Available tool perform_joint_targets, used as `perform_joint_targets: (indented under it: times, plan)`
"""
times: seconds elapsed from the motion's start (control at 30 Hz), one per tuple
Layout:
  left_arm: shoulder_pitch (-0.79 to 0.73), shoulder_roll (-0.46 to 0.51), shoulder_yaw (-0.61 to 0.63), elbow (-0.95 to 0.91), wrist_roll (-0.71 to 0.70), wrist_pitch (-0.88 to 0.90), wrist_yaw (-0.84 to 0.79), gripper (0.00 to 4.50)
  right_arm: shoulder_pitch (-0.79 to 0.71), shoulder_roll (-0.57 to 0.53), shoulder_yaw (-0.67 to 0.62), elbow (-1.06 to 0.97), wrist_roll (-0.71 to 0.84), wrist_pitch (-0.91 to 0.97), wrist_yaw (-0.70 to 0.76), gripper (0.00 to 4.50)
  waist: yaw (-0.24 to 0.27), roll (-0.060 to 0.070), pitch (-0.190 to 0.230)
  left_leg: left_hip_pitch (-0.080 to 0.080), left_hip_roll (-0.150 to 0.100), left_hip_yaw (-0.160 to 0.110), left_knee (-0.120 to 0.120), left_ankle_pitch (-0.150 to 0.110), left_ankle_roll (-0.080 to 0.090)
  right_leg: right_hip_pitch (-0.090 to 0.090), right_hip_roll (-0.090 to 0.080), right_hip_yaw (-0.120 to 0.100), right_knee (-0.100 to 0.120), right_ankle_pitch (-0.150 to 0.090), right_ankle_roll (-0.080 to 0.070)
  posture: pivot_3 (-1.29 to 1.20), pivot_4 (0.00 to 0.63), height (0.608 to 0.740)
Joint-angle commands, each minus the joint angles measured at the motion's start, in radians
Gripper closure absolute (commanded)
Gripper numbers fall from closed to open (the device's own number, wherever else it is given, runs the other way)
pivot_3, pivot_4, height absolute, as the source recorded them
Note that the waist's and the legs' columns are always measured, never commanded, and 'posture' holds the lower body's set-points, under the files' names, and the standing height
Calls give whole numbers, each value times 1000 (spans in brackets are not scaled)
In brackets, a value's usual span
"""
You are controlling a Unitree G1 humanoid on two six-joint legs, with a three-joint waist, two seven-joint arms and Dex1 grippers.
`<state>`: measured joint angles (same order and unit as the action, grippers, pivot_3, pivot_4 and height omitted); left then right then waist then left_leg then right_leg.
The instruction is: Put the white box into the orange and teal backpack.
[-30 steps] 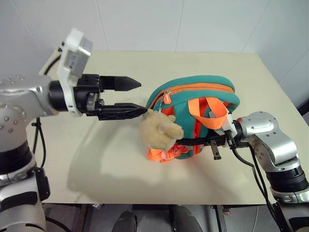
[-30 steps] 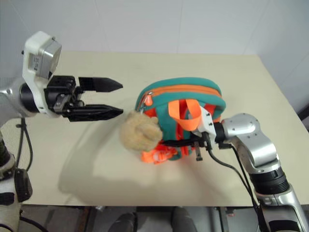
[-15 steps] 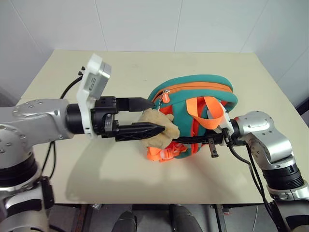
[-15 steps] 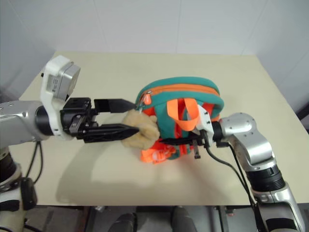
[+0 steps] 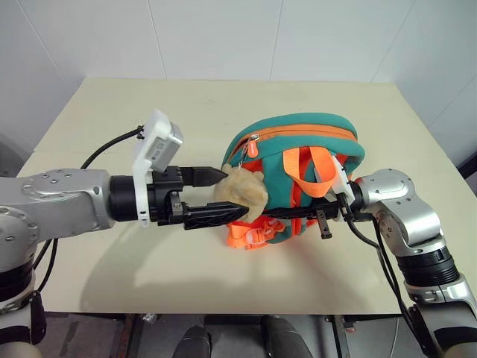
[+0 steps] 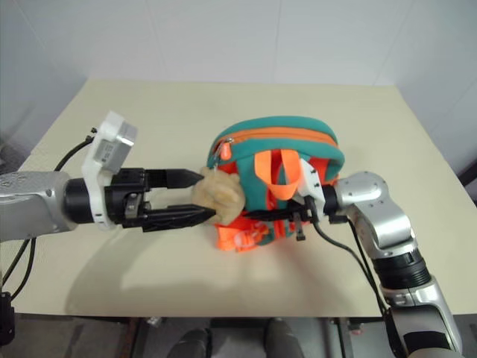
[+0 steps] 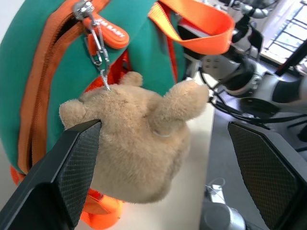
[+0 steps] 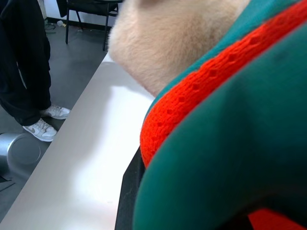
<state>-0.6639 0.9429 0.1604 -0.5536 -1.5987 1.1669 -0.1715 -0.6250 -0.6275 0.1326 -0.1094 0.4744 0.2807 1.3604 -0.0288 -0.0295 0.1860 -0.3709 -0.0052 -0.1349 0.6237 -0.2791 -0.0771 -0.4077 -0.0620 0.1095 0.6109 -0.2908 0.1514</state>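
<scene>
On the table [image 5: 112, 261], the orange and teal backpack [image 5: 298, 145] is pinched at its side by the right gripper [image 5: 298, 214]; the left gripper [image 5: 232, 193] is spread around the plush ball [image 5: 242, 194].

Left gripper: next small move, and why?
Probably nudge it further over the plush ball, to close on it. The left gripper is open astride the plush ball, the backpack looks zipped shut, and the right gripper is shut on its strap side. No white box in sight.

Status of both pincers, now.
Left pincer: open, its fingers either side of the plush toy.
Right pincer: shut on the orange and teal backpack.
</scene>
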Motion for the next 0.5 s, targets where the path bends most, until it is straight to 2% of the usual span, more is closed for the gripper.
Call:
perform_joint_targets:
  times: [0.03,0.33,0.43,0.5]
  plan:
    - [-23,-18,-53,-30,64,-35,18,30,-25,12,7,-6,-1,-15,8,4026,0,0,0,0,0,0,0,0,0,0,0,0,0,0,0,0,150,740]
    - [-59,-56,-141,-43,170,-29,7,30,-28,15,2,-3,-5,-16,8,4026,0,0,0,0,0,1,0,0,0,0,0,1,0,0,0,0,150,740]
    - [-60,-48,-151,-32,149,-1,35,620,-28,15,1,-1,-6,-17,8,4026,0,0,0,0,0,1,0,0,0,0,0,1,0,0,0,0,150,740]
    - [-70,-53,-153,-31,159,-1,35,1218,-28,14,0,0,-6,-19,10,4026,0,0,0,0,0,1,0,0,0,0,0,1,0,0,0,0,150,740]
